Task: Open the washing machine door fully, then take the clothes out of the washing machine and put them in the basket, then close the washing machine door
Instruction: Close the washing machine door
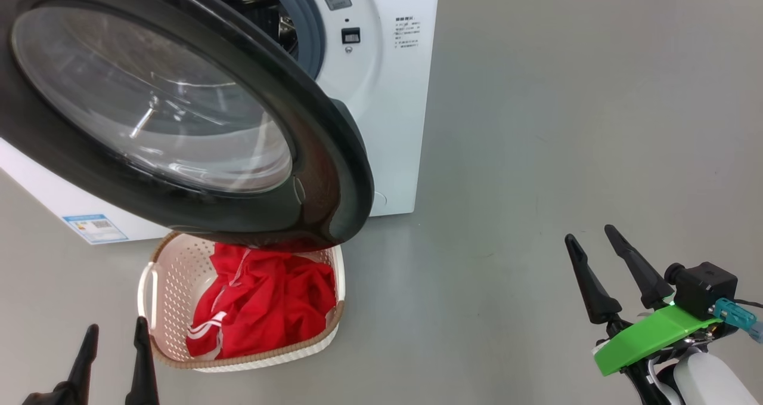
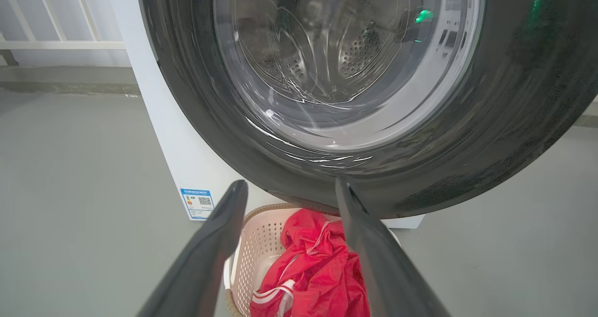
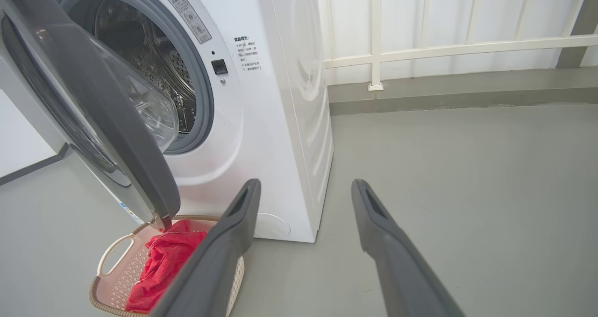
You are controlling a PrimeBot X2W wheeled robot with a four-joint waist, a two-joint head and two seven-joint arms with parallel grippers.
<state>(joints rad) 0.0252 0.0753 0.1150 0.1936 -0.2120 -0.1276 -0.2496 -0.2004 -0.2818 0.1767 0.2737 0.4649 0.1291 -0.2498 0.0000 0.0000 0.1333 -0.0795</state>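
Dark fingers of the left tool (image 1: 117, 324) stand apart and empty at the lower left, just in front of the basket (image 1: 173, 274). The right tool (image 1: 589, 234) is likewise spread and empty, well off to the right over bare floor (image 1: 506, 154). The clothes (image 1: 262, 297), red with white stripes, lie heaped in the basket. The drum (image 3: 154, 65) looks bare as far as the right wrist view shows, so closing the washing machine door (image 1: 155, 107) seems to be the 1 step left.

Trouble lies in how things are stacked. The door's lower edge hangs over the basket's far end, right above the heap; whether it touches the fabric I cannot tell. If it does, a swing toward the washing machine (image 1: 387, 95) could drag a garment onto the floor or trap it against the grey seal (image 3: 205, 107). The basket sits close to the machine's front, so a low push from the left tool could knock or tip it. The door is glossy and curved, so a fingertip may skid off it. Too soft a push probably leaves it unlatched, and a finger kept at its edge could get pinched.
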